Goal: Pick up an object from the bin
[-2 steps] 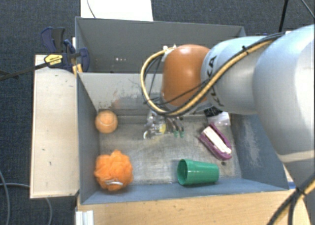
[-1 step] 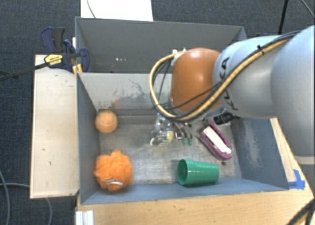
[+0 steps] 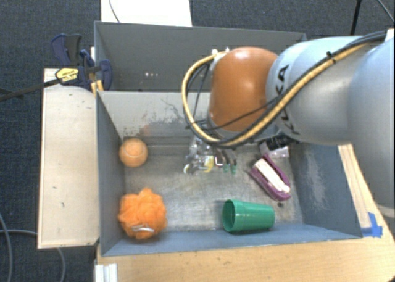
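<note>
— At the middle of the bin (image 3: pixel 110 151) floor, item one: gripper (image 3: pixel 200 162), low over the grey metal, under the arm's orange cover (image 3: pixel 241 89) and looped cables (image 3: pixel 196 123). State?

— Cannot tell whether it is spread or pressed together; the tip is a small tangle of metal from this angle.

— Item two, nearest thing?

— Small yellow piece (image 3: pixel 209 163), right against the gripper's tip on the side towards the arm. Possibly touching it, but contact is not clear. Just past that, a small green bit (image 3: pixel 231 167).

— Item three, further out on that same side?

— Purple and white oblong thing (image 3: pixel 272 179), lying slantwise on the floor, near but apart.

— Item four, towards the near wall?

— Green cup (image 3: pixel 248 216), on its side, mouth facing the view's left, apart from the gripper.

— Items five and six, opposite side?

— Orange ball (image 3: pixel 133 152), level with the gripper, by the far-left wall. Orange fluffy puff (image 3: pixel 142 213), well apart, in the near-left corner.
</note>
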Controlling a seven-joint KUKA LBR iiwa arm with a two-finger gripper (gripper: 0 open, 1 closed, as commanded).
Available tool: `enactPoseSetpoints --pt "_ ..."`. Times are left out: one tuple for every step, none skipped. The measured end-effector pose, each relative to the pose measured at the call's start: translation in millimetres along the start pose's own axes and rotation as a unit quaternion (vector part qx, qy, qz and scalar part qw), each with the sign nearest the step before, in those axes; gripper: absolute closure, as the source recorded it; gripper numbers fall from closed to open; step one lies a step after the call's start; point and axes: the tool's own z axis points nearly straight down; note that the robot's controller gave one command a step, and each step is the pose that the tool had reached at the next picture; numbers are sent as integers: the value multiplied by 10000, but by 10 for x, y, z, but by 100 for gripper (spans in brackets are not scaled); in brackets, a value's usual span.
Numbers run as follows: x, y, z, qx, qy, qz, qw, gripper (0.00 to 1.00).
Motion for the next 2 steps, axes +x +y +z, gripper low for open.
enactPoseSetpoints --pt "-155 40 -72 -11 -15 -1 10000 100" --pt "-95 30 -435 12 43 315 9995 100"
